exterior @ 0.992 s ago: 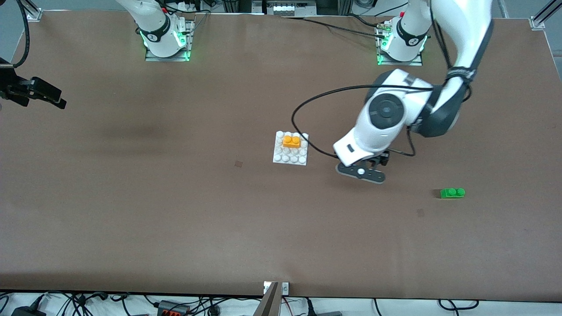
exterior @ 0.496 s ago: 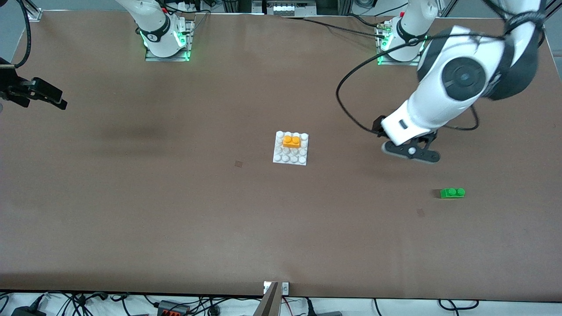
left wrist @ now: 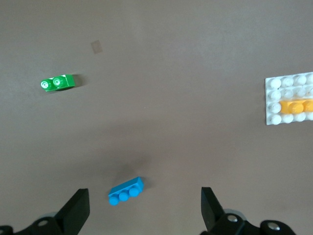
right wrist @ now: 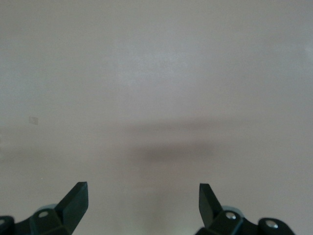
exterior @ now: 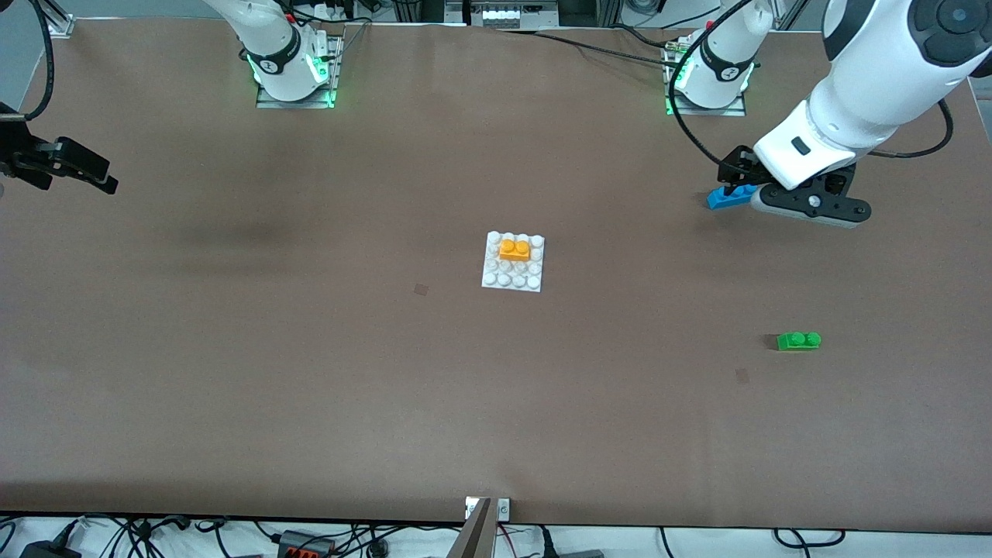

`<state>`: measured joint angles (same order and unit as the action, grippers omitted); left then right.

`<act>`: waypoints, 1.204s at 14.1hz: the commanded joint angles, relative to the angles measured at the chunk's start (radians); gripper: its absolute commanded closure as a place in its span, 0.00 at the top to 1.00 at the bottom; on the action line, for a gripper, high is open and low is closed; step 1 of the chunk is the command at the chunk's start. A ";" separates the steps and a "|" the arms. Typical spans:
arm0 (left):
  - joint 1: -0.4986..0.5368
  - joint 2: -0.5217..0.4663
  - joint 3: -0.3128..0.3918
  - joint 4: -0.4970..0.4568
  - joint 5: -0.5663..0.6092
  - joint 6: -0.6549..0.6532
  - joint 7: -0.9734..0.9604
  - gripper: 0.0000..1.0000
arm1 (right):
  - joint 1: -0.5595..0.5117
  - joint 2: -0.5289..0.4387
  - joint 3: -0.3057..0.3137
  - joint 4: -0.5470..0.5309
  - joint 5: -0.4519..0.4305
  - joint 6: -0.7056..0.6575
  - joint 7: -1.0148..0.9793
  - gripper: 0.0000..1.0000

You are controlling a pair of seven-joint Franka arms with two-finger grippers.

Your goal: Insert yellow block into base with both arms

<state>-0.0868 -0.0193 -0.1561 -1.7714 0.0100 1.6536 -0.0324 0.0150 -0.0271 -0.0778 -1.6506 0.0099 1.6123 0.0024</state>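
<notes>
The yellow block sits on the base mid-frame. The left gripper hangs wide open and empty, upper right of the frame, above the blue brick. The right gripper waits open, upper left.

No legible text, label, brand, number or sign is showing anywhere in these views. The black bands on the two arm bases are carrying small white marks, but these are not resolving into readable characters.
</notes>
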 commanded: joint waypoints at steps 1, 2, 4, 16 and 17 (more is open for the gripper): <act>-0.014 -0.016 0.013 -0.007 -0.025 -0.043 0.045 1.00 | 0.006 -0.005 -0.007 -0.002 0.008 0.008 0.014 1.00; -0.010 -0.005 0.018 0.012 -0.025 -0.061 0.058 1.00 | 0.005 -0.005 -0.007 -0.002 0.010 0.008 0.014 1.00; -0.016 0.019 0.047 0.052 -0.024 -0.075 0.110 1.00 | 0.005 -0.005 -0.007 0.005 0.010 0.001 0.014 1.00; -0.021 0.045 0.140 0.124 -0.083 -0.068 0.029 1.00 | 0.005 0.001 -0.007 0.006 0.012 0.003 0.014 1.00; -0.022 0.047 0.162 0.122 -0.096 -0.064 0.083 1.00 | 0.005 0.001 -0.007 0.006 0.012 0.004 0.014 1.00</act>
<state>-0.0933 -0.0010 -0.0531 -1.6887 -0.0438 1.6039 -0.0071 0.0150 -0.0253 -0.0793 -1.6498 0.0100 1.6129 0.0036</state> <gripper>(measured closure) 0.000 0.000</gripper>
